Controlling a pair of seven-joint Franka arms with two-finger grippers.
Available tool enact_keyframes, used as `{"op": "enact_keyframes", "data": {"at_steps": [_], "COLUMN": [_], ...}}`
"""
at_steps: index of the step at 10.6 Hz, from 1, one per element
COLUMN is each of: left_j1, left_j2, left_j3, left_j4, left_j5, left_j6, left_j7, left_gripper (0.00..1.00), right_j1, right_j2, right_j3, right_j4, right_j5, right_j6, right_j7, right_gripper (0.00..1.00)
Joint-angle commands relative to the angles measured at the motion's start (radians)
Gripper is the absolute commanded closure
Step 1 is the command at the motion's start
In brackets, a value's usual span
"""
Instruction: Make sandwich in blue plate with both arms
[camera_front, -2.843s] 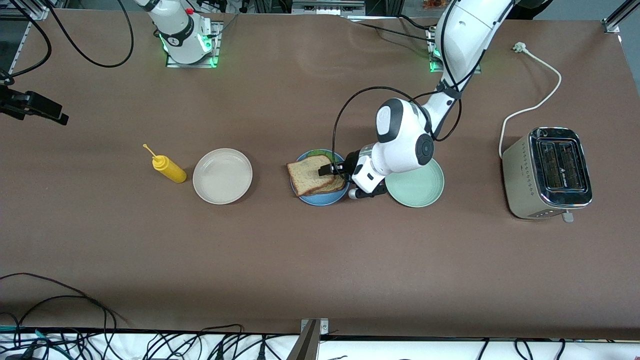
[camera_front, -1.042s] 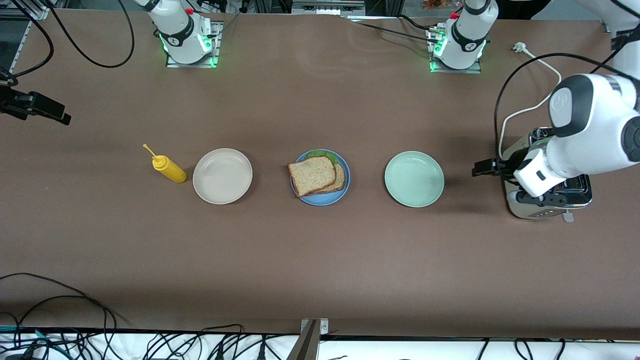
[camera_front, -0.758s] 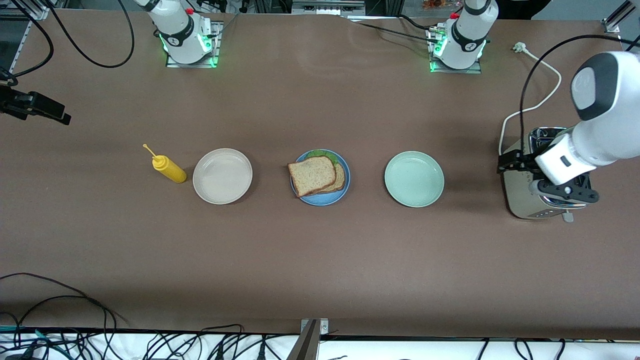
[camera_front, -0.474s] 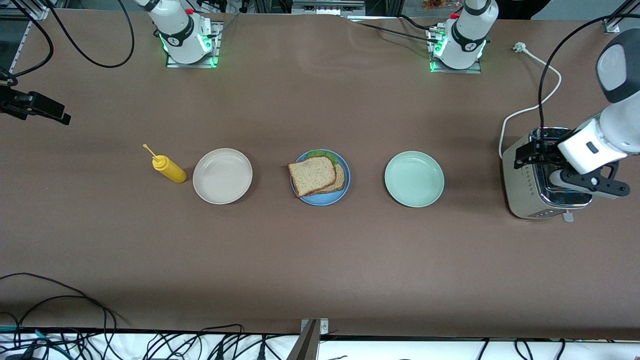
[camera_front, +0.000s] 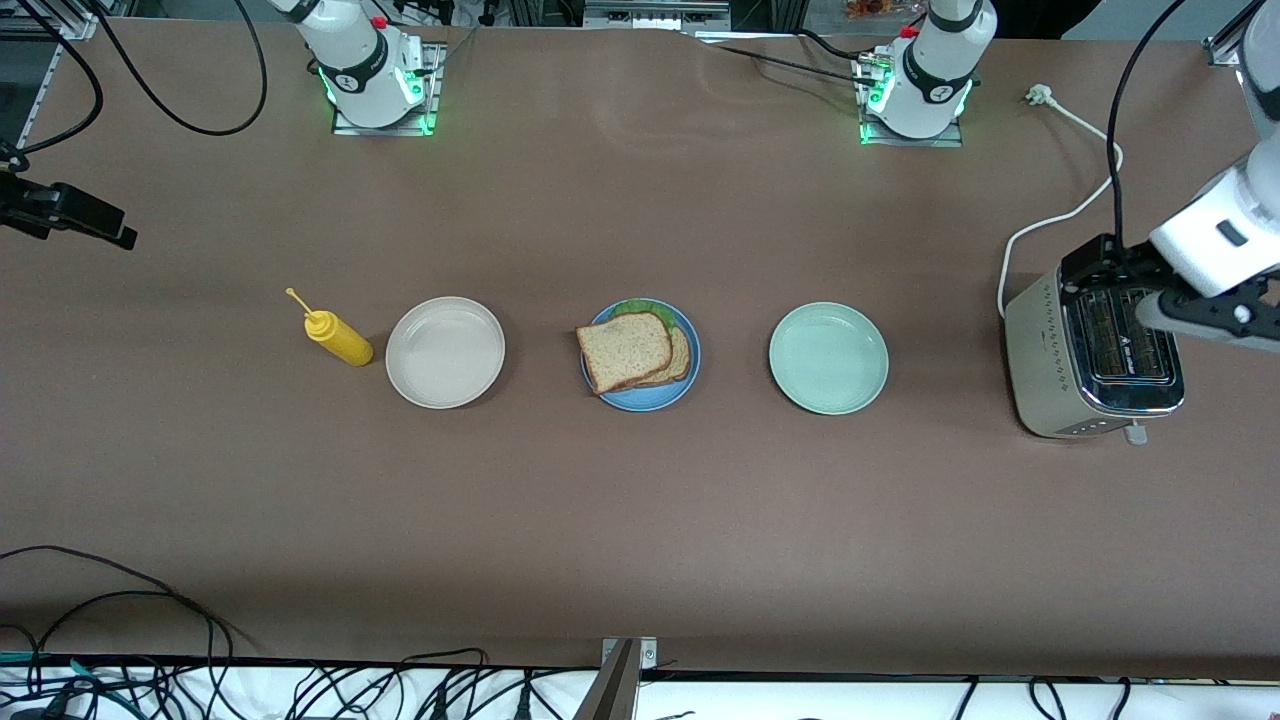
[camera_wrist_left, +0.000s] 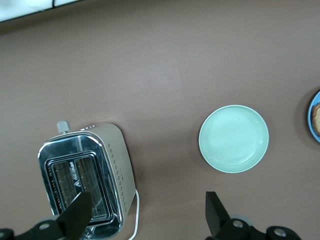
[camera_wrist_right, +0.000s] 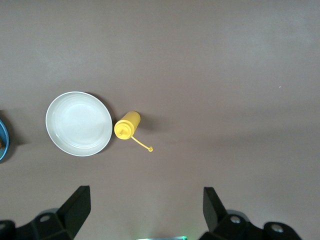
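Sitting finished on the blue plate (camera_front: 641, 398), the sandwich (camera_front: 627, 352) marks the middle of the table: one brown slice squared on top, a second slice peeking out beneath it toward the left arm's end, ruffled lettuce (camera_front: 645, 307) showing at the plate's rim on the side toward the robot bases. Judged from that stack, the build looks complete; nothing is left to place.

Landmark: blue plate. Beside it toward the left arm's end lies the mint-green plate (camera_front: 828, 358), nothing on it. Well apart from the blue plate at that same end stands the toaster (camera_front: 1092, 348), cord (camera_front: 1075, 205) trailing toward the bases. Toward the right arm's end, beside the blue plate, lies the beige plate (camera_front: 445, 352), then the yellow squeeze bottle (camera_front: 338, 337) just beside that.

Change noted: nearly three seconds ago the left gripper was down on the top slice at the blue plate. Since then it has released, lifted and swung away over the mint-green plate to the toaster. Over the last second it has kept drifting past the toaster's slots toward the table edge. The left gripper (camera_wrist_left: 145, 220) now hangs over the toaster, fingers spread wide, carrying nothing. The sandwich has not shifted since release.

The right gripper (camera_wrist_right: 145, 210) waits high, well apart from the blue plate, over bare table by the yellow bottle and beige plate, fingers apart, holding nothing.
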Motion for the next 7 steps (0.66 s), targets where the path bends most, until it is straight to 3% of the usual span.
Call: {"op": "enact_keyframes", "data": {"at_steps": [1,7], "left_j1": [0.047,0.049], "left_j2": [-0.074,-0.125], "left_j3": [-0.046,-0.066], "left_j4": [-0.001,-0.03], "left_j5": [0.018,0.012], "left_j6": [-0.026,-0.026], "left_j7": [-0.059,-0.16], "left_gripper": [0.0,0.0], "right_j1": [-0.006,-0.008], "right_j2": [0.007,0.007], "right_j3": [0.004,-0.004], "right_j4": [0.026,0.026], "right_j5": [-0.008,-0.007], "right_j6": [-0.017,-0.012], "right_j7": [0.001,-0.002], "right_gripper": [0.0,0.0]}}
